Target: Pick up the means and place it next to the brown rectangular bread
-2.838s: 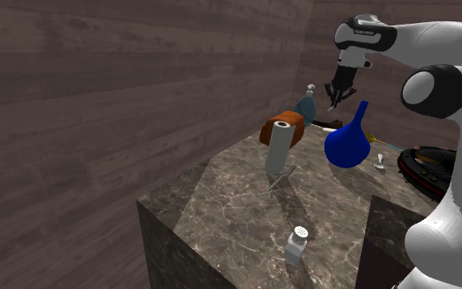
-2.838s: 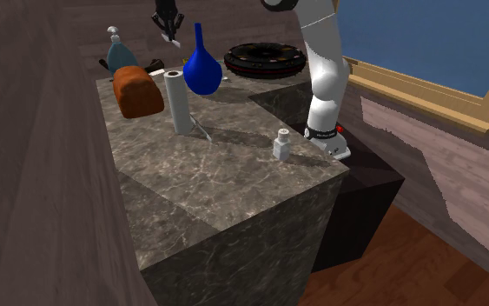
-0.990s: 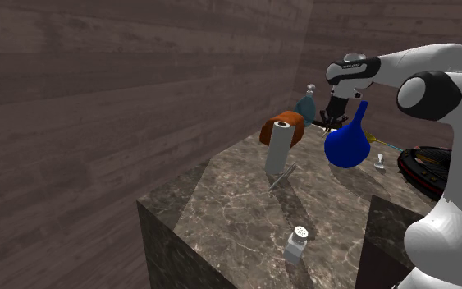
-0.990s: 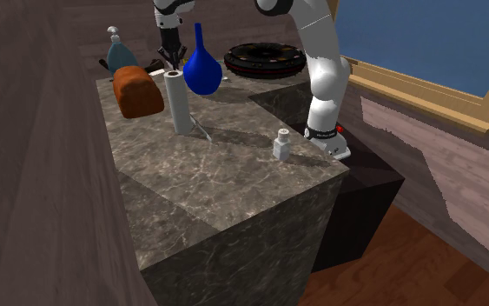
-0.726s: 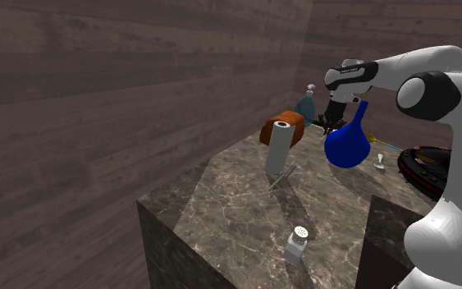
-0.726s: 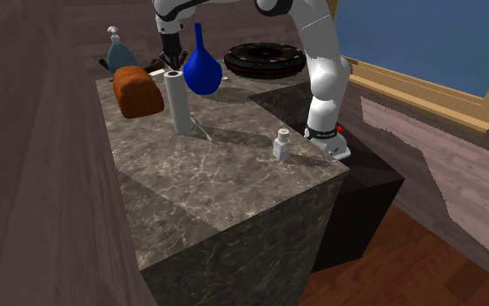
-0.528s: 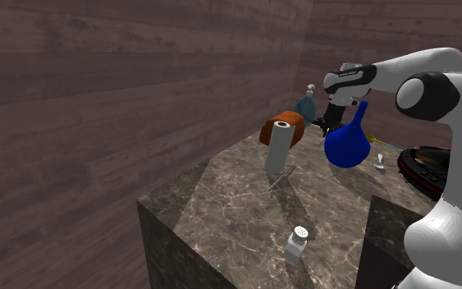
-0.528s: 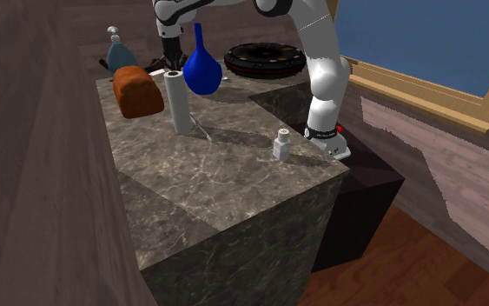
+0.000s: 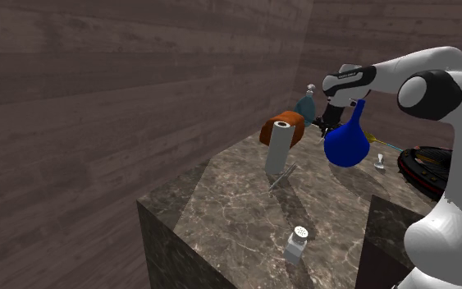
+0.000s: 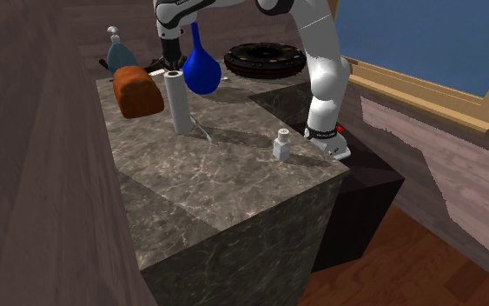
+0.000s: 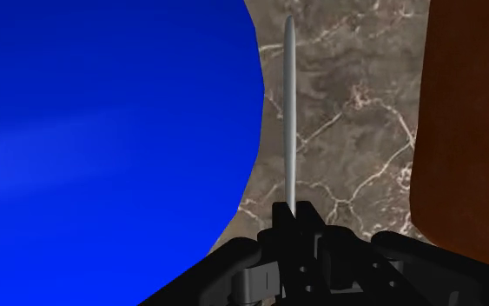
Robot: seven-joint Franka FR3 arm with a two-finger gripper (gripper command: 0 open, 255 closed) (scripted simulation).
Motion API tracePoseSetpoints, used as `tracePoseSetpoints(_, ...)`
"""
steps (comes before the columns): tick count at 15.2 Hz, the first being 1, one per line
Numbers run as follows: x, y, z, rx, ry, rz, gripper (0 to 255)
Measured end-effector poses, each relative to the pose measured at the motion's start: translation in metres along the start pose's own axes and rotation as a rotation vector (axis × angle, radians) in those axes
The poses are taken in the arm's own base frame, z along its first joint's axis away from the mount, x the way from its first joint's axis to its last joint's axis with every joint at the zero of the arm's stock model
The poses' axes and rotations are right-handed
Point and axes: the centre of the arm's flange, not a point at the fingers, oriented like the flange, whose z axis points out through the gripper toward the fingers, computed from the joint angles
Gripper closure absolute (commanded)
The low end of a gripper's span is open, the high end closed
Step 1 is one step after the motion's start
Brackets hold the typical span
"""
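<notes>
Where the gripper [image 9: 329, 125] [image 10: 175, 65] [image 11: 293, 228] sits: low at the far end of the counter [image 9: 237, 205] [image 10: 216, 182] [image 11: 346, 104], between vase [image 9: 348, 144] [image 10: 202, 74] [image 11: 103, 130] and bread [image 9: 285, 125] [image 10: 138, 91] [image 11: 472, 130].
Fingers: closed on the black handle of the knife [image 11: 289, 122].
Knife: thin grey blade seen edge-on in the wrist view, pointing straight out from the fingers over the marbled top, with the blue vase close on one side and the brown bread on the other. Whether it rests on the counter cannot be told.
Writing: a dark band on the arm's hand carries pale lettering in the shoulder view, too small to read.
Also on the counter: white roll [image 9: 280, 148] [image 10: 178, 100] upright just in front of the bread; shaker [image 9: 297, 243] [image 10: 281, 143] near the stand, well apart; teal bottle [image 9: 305, 105] [image 10: 116, 54] behind the bread.
Beyond: round black disc [image 9: 430, 160] [image 10: 266, 59] past the vase.
</notes>
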Motion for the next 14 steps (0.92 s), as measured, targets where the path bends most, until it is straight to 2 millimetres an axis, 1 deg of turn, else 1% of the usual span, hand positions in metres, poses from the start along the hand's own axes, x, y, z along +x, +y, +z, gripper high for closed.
tracePoseSetpoints(1,0.003,0.001,0.0,0.001,0.002,0.0,255)
tracePoseSetpoints(5,0.003,0.003,0.0,0.0,0.001,0.0,255)
tracePoseSetpoints(6,0.003,0.003,0.0,0.001,0.002,0.0,0)
tracePoseSetpoints(8,0.011,0.004,-0.003,0.017,0.021,-0.004,0)
tracePoseSetpoints(11,0.009,-0.002,-0.008,0.052,0.072,-0.005,0)
tracePoseSetpoints(12,0.014,-0.003,-0.006,0.041,0.057,-0.005,0)
tracePoseSetpoints(14,0.011,-0.004,-0.007,0.018,0.024,-0.001,0)
